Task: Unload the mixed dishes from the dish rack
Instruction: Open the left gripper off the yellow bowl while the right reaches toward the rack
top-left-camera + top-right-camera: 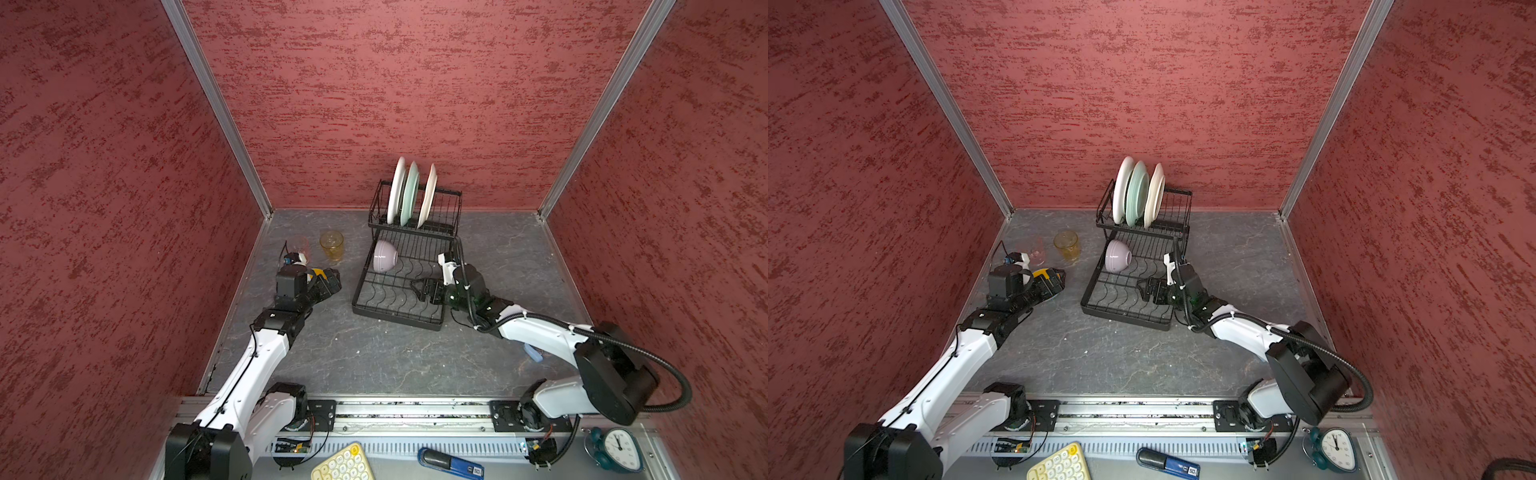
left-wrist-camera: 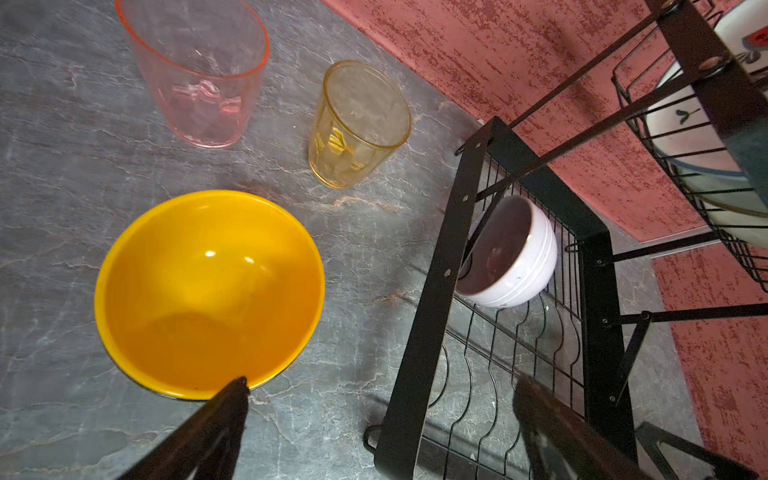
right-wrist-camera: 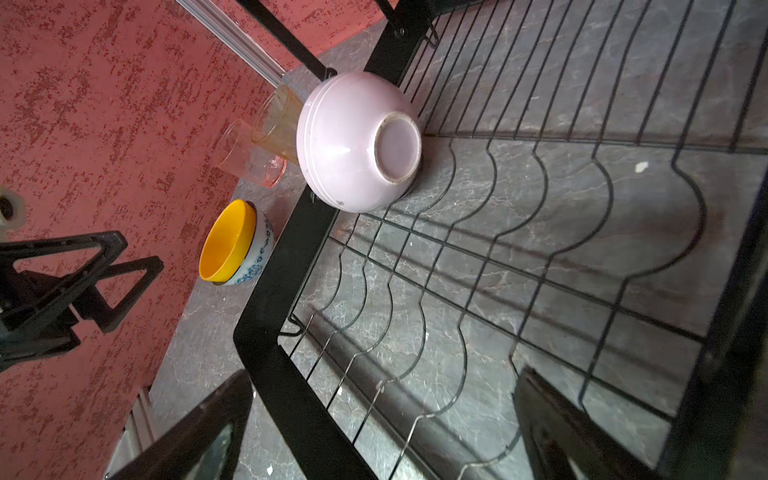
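The black dish rack [image 1: 395, 318] [image 1: 1121, 316] stands at the back middle in both top views. Three plates stand upright in its raised basket: white [image 1: 396, 191], pale green [image 1: 411, 193] and cream [image 1: 428, 195]. A lilac bowl [image 1: 385, 256] [image 3: 353, 141] lies on its side in the low tray. On the table to the rack's left stand a pink tumbler [image 2: 199, 75], an amber tumbler [image 2: 357, 124], and a yellow bowl [image 2: 208, 291] nested in a blue-and-white patterned bowl [image 3: 259, 253]. My left gripper [image 1: 332, 280] [image 2: 382, 386] hangs open and empty beside the yellow bowl. Over the low tray, my right gripper [image 1: 417, 289] [image 3: 382, 382] is open and empty.
Red walls close in the left, back and right sides. On the front ledge lie a yellow keypad [image 1: 343, 463], a blue-and-black tool [image 1: 451, 461] and a clock [image 1: 619, 449]. A small pale blue object [image 1: 534, 353] lies under my right arm.
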You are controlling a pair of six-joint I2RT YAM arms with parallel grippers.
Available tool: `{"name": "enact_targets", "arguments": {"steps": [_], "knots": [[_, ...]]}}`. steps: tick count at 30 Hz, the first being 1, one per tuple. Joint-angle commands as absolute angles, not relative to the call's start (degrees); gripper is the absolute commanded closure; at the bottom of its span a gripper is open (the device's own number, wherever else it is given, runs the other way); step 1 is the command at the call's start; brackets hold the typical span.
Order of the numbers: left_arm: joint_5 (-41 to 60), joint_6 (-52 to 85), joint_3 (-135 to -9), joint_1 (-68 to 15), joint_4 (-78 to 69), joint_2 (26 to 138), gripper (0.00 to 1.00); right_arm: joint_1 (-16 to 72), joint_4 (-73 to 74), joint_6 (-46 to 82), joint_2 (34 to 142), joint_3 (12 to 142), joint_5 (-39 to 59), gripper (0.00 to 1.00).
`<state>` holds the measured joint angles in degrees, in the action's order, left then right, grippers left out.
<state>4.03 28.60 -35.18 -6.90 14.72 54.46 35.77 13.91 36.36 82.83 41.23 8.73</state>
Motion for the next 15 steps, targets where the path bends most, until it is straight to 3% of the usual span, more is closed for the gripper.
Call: {"name": "enact_targets", "arguments": {"steps": [1,15], "knots": [[4.99,28.26,-33.61,-7.72,11.79,53.96,0.0,35.46,15.6,35.97,86.16,45.16,8.09,0.01],[6.62,29.0,-31.09,-8.42,10.25,52.93,0.0,38.12,20.79,36.01,97.68,54.19,9.32,0.02]]}}
